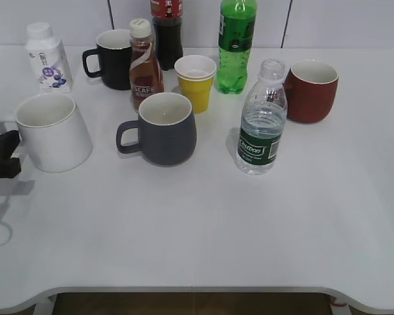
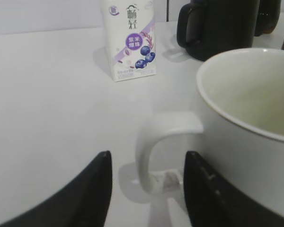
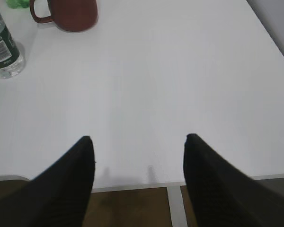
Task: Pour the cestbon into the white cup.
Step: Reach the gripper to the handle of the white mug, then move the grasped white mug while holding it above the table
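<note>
The cestbon [image 1: 261,121], a clear capless bottle with a dark green label, stands right of centre; it also shows at the top left of the right wrist view [image 3: 2,47]. The white cup [image 1: 52,131] stands at the left, its handle pointing left. In the left wrist view the cup [image 2: 255,127] fills the right side and its handle [image 2: 154,146] lies between my open left gripper's fingers [image 2: 146,163]. That gripper [image 1: 3,154] sits at the left edge. My right gripper [image 3: 138,142] is open and empty over the table's front edge, out of the exterior view.
A dark grey mug [image 1: 163,128] stands centre. Behind it are a yellow paper cup [image 1: 196,82], a brown coffee bottle [image 1: 144,64], a black mug [image 1: 111,59], a cola bottle [image 1: 167,29], a green soda bottle [image 1: 236,46], a red mug [image 1: 310,90] and a white purple-labelled bottle [image 1: 46,58].
</note>
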Robot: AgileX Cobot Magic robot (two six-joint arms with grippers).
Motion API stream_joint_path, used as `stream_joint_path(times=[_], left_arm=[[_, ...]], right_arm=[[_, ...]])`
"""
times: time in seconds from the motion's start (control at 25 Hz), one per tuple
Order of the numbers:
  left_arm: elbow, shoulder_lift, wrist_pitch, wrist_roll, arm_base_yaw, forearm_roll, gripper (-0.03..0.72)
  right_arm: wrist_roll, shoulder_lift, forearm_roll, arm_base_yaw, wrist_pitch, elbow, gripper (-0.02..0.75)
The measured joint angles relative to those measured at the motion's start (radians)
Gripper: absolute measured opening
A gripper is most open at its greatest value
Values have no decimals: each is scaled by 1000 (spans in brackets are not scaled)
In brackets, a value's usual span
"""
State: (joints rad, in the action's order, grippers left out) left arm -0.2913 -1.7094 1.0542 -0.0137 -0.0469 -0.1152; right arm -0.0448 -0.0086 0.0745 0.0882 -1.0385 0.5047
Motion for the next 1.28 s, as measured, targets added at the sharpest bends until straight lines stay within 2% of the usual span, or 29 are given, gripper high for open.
stream_joint_path(times=[0.28,0.6,0.72,0.8,0.96,1.04,1.12,1.2,1.28], left_arm=[[-12,-55,35,2,0,1,302],[-105,-122,41,2,0,1,269],[-135,-131,37,3,0,0,167],[-141,-138,36,7,0,-1,59],[-144,-135,35,14,0,-1,34],[-144,-117,15,14,0,-2,34],[-144,-94,5,21,0,-5,34],[-144,-58,-7,21,0,-6,34],[-144,-23,-29,21,0,-7,34]], right_arm=[[0,0,5,0,0,0,449],[0,0,7,0,0,0,449],[0,0,32,0,0,0,449],[-8,0,68,0,0,0,449],[-105,71,119,0,17,8,449],[-212,119,169,0,123,18,449],[-336,172,232,0,300,22,449],[-451,231,318,0,503,22,449],[-599,305,441,0,641,22,449]])
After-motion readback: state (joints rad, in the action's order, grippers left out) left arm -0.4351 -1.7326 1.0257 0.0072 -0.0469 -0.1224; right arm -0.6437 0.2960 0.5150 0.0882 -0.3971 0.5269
